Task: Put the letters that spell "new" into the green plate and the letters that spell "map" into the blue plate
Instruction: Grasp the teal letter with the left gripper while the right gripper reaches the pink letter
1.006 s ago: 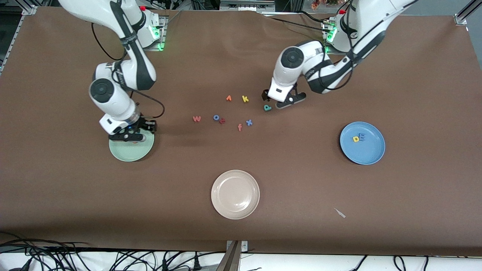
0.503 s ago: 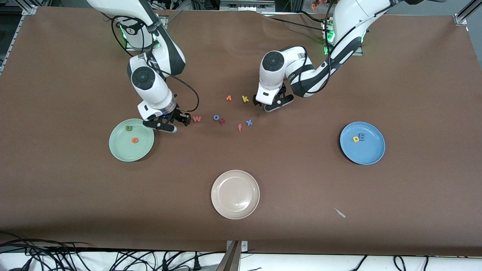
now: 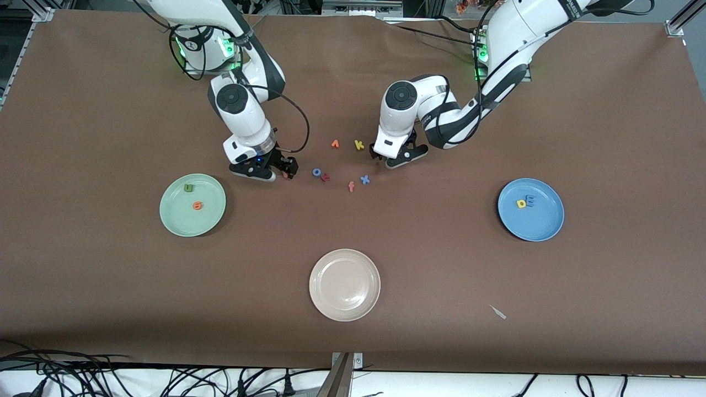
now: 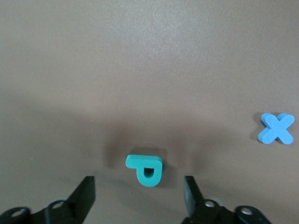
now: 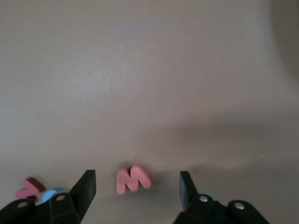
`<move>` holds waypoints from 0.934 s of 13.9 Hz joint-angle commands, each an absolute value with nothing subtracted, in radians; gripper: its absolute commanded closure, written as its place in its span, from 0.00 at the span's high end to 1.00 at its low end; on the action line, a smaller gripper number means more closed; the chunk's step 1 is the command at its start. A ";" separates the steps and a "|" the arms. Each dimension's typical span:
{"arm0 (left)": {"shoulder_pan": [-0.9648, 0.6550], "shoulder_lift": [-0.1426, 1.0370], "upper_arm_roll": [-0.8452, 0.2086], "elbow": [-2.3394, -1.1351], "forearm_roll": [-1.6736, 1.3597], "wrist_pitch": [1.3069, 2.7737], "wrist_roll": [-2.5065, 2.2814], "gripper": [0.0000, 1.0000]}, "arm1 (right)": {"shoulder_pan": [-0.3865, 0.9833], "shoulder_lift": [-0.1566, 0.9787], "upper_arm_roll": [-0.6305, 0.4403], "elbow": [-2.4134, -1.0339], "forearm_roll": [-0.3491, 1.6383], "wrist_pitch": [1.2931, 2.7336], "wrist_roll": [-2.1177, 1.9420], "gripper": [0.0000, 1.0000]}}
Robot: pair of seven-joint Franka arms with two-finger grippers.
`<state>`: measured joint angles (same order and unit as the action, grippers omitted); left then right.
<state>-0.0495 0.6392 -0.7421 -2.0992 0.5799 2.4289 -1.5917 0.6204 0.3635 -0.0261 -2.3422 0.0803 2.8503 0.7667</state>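
The teal "p" (image 4: pixel 147 170) lies flat on the brown table between the spread fingers of my left gripper (image 4: pixel 138 196), untouched; the front view hides it under that gripper (image 3: pixel 392 155). My right gripper (image 5: pixel 136 189) is open astride the pinkish-red "w" (image 5: pixel 133 178), with a gap on each side; from the front it (image 3: pixel 272 170) covers most of the "w" (image 3: pixel 285 175). The green plate (image 3: pixel 176 218) holds the green "n" (image 3: pixel 188 188) and the orange "e" (image 3: pixel 197 205). In the blue plate (image 3: pixel 543 226) lie the yellow "a" (image 3: pixel 521 204) and the blue "m" (image 3: pixel 530 200).
Loose letters lie between the grippers: an orange one (image 3: pixel 335 144), yellow "k" (image 3: pixel 359 145), blue "o" (image 3: pixel 316 172) touching a dark red letter (image 3: pixel 325 177), orange "f" (image 3: pixel 351 186), blue "x" (image 3: pixel 364 179). A cream-white plate (image 3: pixel 345 284) sits nearer the front camera.
My right arm swung from over the green plate, leaving the "e" there, to the "w". My left gripper shifted over the "p", which the front view no longer shows.
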 commanded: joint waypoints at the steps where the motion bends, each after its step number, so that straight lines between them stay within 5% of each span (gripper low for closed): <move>1: -0.046 0.661 -0.735 -2.082 0.627 2.431 -1.609 0.74 | 0.646 0.360 -0.029 -2.364 0.092 2.884 0.779 0.81; 13: -0.046 0.687 -0.713 -2.043 0.637 2.430 -1.608 0.15 | 0.690 0.433 -0.069 -2.361 0.064 2.973 0.666 0.81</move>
